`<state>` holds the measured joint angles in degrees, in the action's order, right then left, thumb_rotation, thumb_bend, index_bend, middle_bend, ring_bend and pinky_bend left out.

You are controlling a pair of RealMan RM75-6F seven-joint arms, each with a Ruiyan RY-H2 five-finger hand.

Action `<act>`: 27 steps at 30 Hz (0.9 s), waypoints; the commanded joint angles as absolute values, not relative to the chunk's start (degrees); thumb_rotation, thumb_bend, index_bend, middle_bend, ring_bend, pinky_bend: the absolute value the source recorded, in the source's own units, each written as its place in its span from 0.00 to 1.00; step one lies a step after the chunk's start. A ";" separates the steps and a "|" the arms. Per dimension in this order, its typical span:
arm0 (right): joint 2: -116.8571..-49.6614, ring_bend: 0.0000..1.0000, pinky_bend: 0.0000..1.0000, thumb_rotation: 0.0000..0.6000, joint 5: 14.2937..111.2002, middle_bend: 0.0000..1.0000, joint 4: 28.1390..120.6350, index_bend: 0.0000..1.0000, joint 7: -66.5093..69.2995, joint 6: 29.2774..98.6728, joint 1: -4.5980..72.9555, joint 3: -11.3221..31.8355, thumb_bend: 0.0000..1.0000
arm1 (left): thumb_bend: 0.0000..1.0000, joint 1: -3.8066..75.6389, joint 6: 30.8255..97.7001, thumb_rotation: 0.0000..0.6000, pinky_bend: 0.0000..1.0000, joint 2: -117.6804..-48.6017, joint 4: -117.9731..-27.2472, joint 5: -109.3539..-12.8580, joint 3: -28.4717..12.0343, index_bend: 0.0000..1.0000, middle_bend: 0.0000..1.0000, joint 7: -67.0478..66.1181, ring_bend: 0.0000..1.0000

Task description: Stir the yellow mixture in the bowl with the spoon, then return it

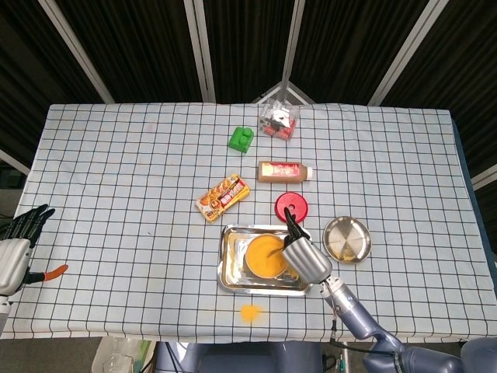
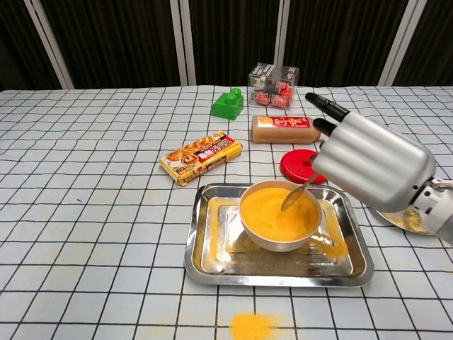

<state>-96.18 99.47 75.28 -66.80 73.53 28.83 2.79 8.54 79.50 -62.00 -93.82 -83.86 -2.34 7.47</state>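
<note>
Nearest, a spilled yellow patch [image 2: 253,325] lies on the desk [image 2: 85,212]. Beyond it, a steel tray [image 2: 212,269] carries the bowl [image 2: 279,214] of yellow mixture [image 2: 269,209]. The right hand [image 2: 371,168] pinches the spoon [image 2: 298,191], fingers closed on its handle, tip in the mixture. Stirring well likely means slow circles inside the rim. Far left, the left hand [image 1: 17,242] rests with fingers spread, holding nothing.

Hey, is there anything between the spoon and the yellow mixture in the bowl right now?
Nothing visible. The right hand holds the spoon, whose tip already dips into the yellow mixture inside the bowl. The bowl's top is open and sits on the metal tray.
</note>
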 commanded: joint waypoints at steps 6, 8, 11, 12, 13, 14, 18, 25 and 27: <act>-93.80 0.28 0.00 1.00 100.31 0.66 77.06 0.86 -66.76 74.52 27.08 1.07 0.81 | 0.00 8.44 79.77 1.00 0.00 -62.05 -93.90 -84.15 -2.26 0.00 0.00 7.35 0.00; -93.78 0.28 0.00 1.00 100.55 0.66 77.01 0.86 -66.73 74.44 26.92 0.75 0.81 | 0.00 8.42 79.80 1.00 0.00 -62.07 -93.86 -84.11 -2.28 0.00 0.00 7.44 0.00; -94.07 0.28 0.00 1.00 100.94 0.66 76.57 0.86 -66.65 74.10 26.86 0.37 0.81 | 0.00 8.46 79.74 1.00 0.00 -62.10 -93.80 -84.07 -2.32 0.00 0.00 7.50 0.00; -94.31 0.28 0.00 1.00 100.97 0.66 76.29 0.86 -66.63 73.92 26.83 0.29 0.81 | 0.00 8.47 79.76 1.00 0.00 -62.10 -93.76 -84.08 -2.34 0.00 0.00 7.50 0.00; -94.56 0.28 0.00 1.00 100.99 0.66 75.97 0.86 -66.59 73.80 26.80 0.26 0.81 | 0.00 8.47 79.76 1.00 0.00 -62.10 -93.76 -84.09 -2.34 0.00 0.00 7.56 0.00; -94.79 0.28 0.00 1.00 100.91 0.66 75.73 0.86 -66.53 73.63 26.78 0.22 0.81 | 0.00 8.48 79.74 1.00 0.00 -62.08 -93.75 -84.10 -2.34 0.00 0.00 7.60 0.00; -95.82 0.28 0.00 1.00 100.66 0.66 74.38 0.86 -66.29 73.09 26.72 0.20 0.81 | 0.00 8.51 79.67 1.00 0.00 -62.05 -93.69 -84.06 -2.36 0.00 0.00 7.74 0.00; -97.60 0.28 0.00 1.00 100.01 0.66 71.96 0.86 -65.88 72.46 26.95 1.04 0.81 | 0.00 8.49 79.60 1.00 0.00 -61.98 -93.75 -84.19 -2.25 0.00 0.00 7.92 0.00; -97.94 0.28 0.00 1.00 99.77 0.66 71.61 0.86 -65.82 72.34 27.14 1.50 0.81 | 0.00 8.49 79.59 1.00 0.00 -61.97 -93.76 -84.15 -2.25 0.00 0.00 7.95 0.00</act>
